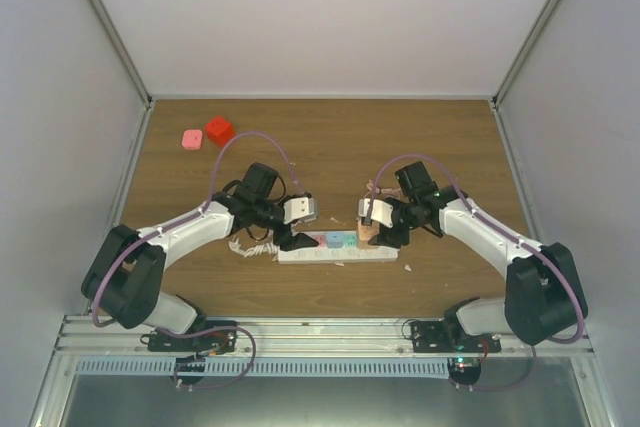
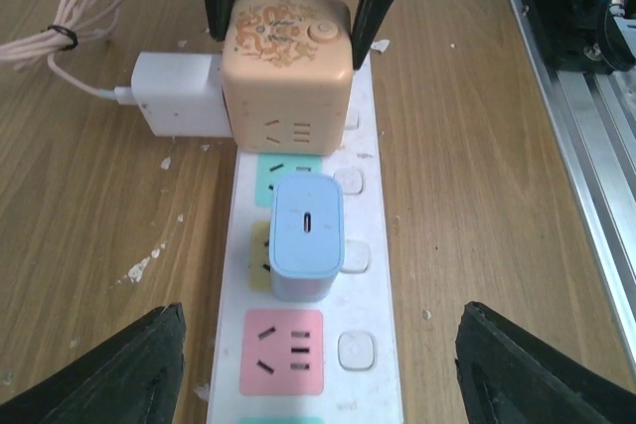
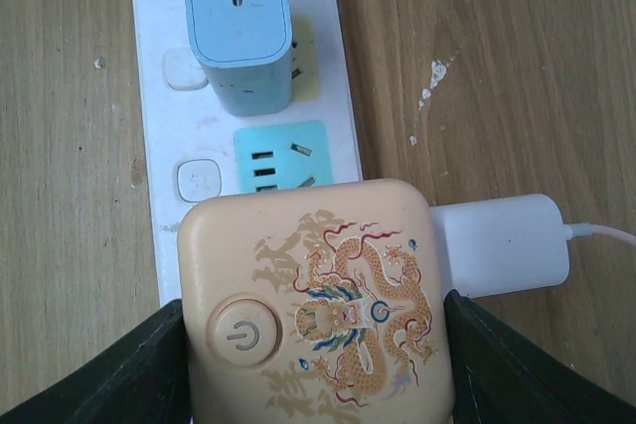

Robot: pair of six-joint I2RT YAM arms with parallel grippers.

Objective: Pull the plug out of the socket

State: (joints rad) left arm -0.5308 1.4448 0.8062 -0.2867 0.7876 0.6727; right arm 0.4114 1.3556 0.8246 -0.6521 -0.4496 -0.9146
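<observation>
Atop the socket (image 3: pixel 159 126), right fingers (image 3: pixel 109 374) pinch the beige cube plug (image 3: pixel 318 315).

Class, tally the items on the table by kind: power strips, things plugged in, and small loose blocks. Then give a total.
Power strip: 1
Plugged-in items: 3 (beige cube adapter, blue charger, white charger)
Small blocks: 2 (red block, pink block)
Total: 6
</observation>
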